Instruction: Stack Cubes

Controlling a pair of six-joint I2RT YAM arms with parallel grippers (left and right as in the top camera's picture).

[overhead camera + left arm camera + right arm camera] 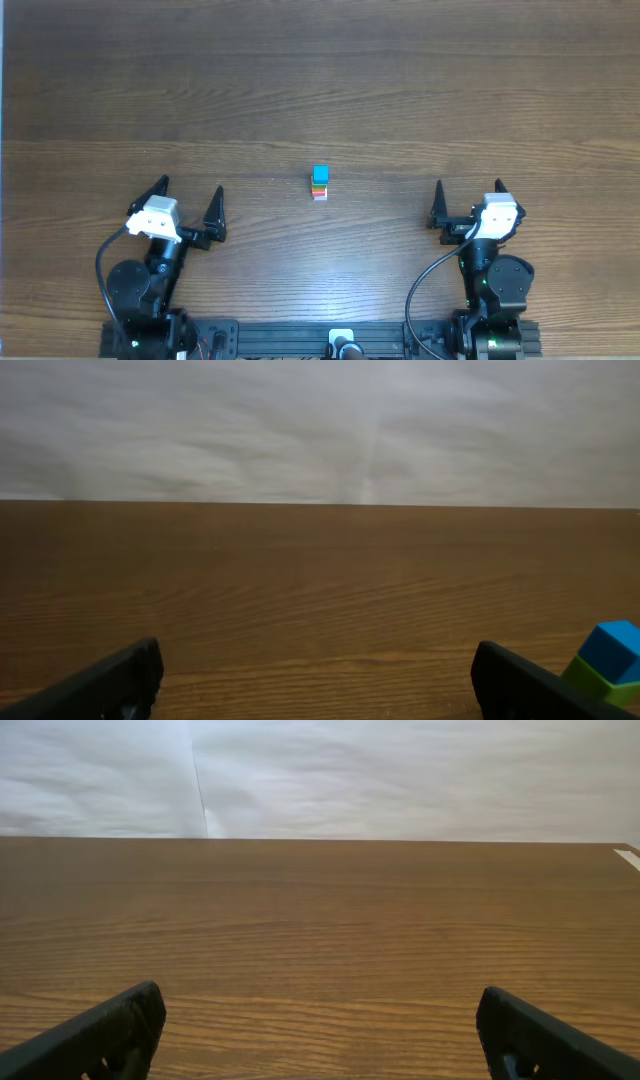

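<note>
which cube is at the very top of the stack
The blue cube: it caps the stack, with the green cube directly beneath it and the other colours lower still.

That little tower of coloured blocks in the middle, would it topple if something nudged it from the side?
Probably yes: the tower is narrow and several blocks tall, so a nudge high up would likely tip it. The blue block just rests on top and may slide off first. The blocks look rigid.

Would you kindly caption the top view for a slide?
Blue-topped cube stack on wooden table between open left gripper and open right gripper.
</note>
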